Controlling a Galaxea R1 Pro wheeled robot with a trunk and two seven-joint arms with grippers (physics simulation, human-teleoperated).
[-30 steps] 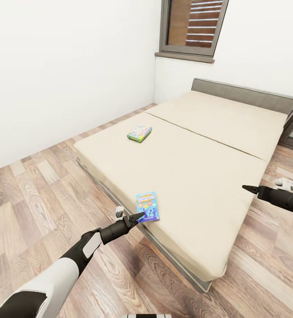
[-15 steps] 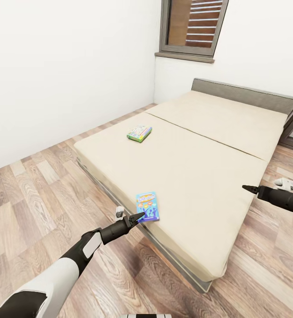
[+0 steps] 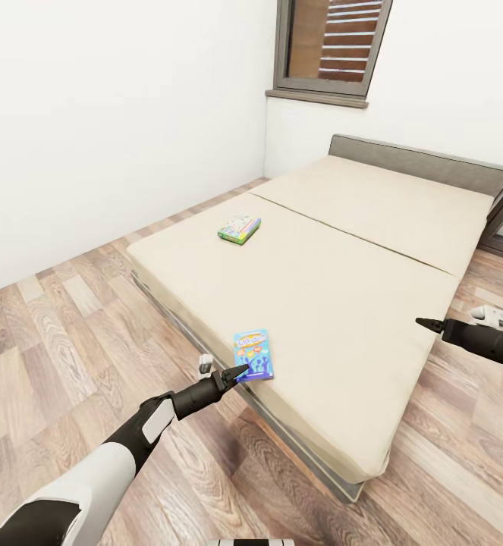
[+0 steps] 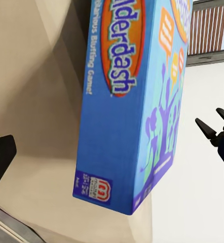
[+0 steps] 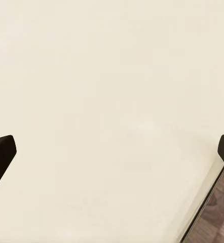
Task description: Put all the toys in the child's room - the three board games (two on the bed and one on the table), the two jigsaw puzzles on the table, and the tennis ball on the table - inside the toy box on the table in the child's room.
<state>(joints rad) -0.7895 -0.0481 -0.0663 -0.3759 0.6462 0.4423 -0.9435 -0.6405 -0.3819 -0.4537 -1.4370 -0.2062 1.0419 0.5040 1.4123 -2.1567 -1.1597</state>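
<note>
No visible change across the last second in the head view: bed, both boxes and both arms sit in the same places. I read this as a pause at the start of a grasp, with no toy collected from the bed yet.

Blue game box [image 3: 253,354] lies flat on the cream mattress, close to the near edge of the bed [image 3: 334,250]. Second game box [image 3: 240,228], green and yellow, lies farther up the mattress near the left edge, well apart from the first. The table and toy box are out of sight here.

Left gripper [image 3: 236,373] is stretched forward and low, its tip just at the near corner of the blue box, at the mattress edge. In the left wrist view the blue box [image 4: 137,96] fills the space ahead, with dark finger tips at either margin, so the fingers stand apart with nothing clamped. Contact with the box cannot be confirmed.

Right gripper [image 3: 425,324] hangs out over the right side of the mattress, pointing left, well away from both boxes. In the right wrist view its fingertips [image 5: 1,152] sit wide apart over bare mattress, empty.

Small white part sits at the wrist of the left arm; too small to identify.
</note>
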